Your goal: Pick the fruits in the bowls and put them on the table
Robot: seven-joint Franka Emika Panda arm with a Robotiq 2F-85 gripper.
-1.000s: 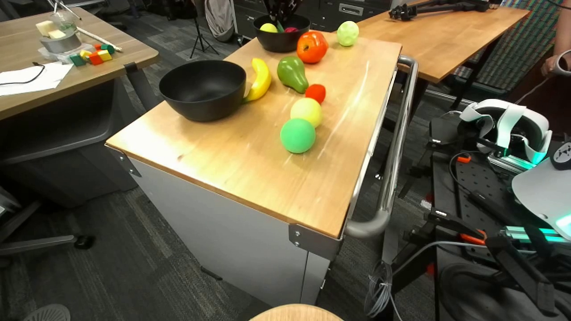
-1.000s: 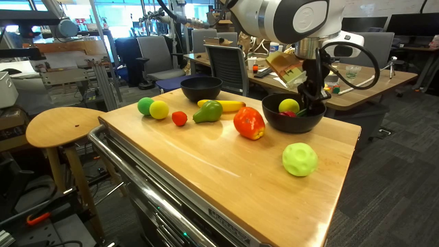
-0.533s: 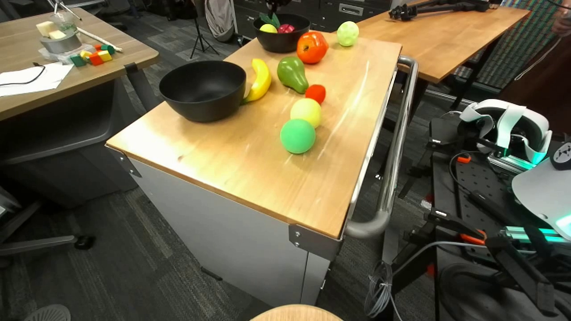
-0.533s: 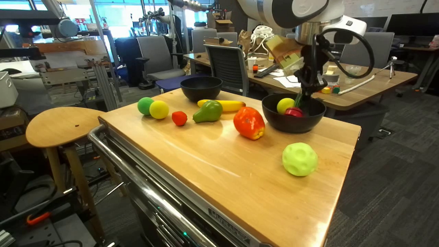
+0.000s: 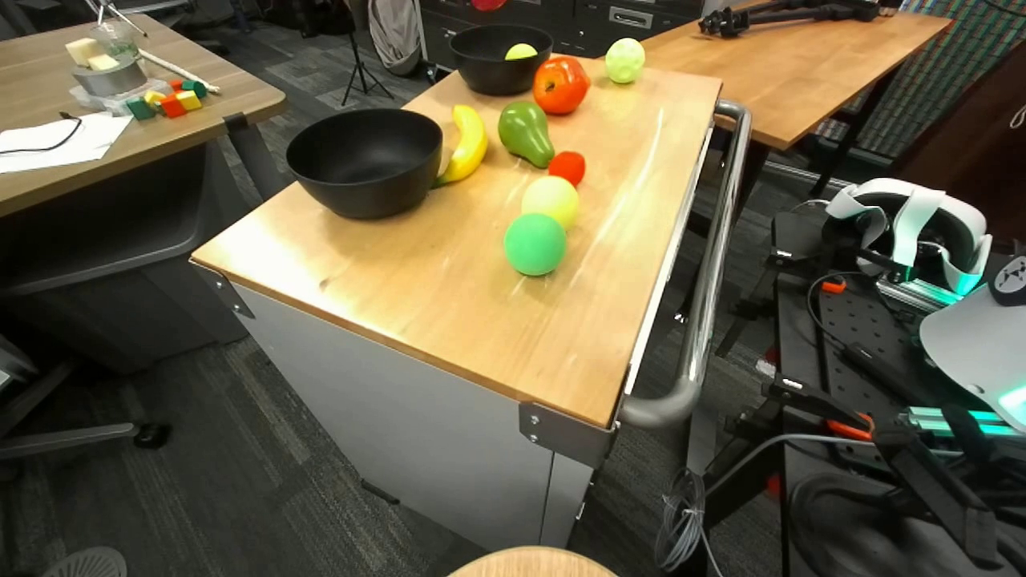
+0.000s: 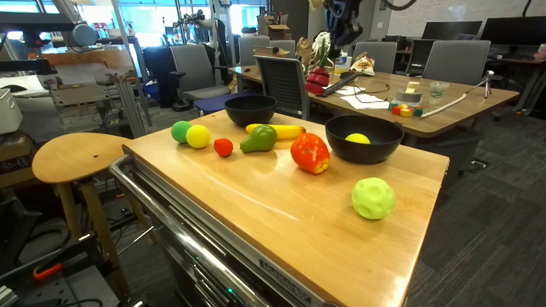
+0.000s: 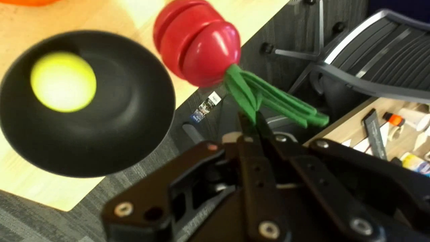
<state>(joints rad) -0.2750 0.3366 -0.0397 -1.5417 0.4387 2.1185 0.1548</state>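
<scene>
step in hand: prob. transfer. gripper (image 7: 254,121) nearly closed, pinching red veg (image 7: 205,48) by its leaves (image 7: 278,101), airborne, up & left of rt bowl (image 6: 362,154) in an exterior view. next: align over table (image 6: 264,192), lower, release; then yellow ball (image 7: 63,82) from same bowl.

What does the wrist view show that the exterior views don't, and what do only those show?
Only the wrist view: the yellow ball whole, unhidden by its bowl, and the fingers close up on the leaves.
Only the exterior views: other bowl, banana, pear, green ball, dimpled ball.
Shared: that bowl and yellow ball; also, in an exterior view, the red vegetable and gripper.
</scene>
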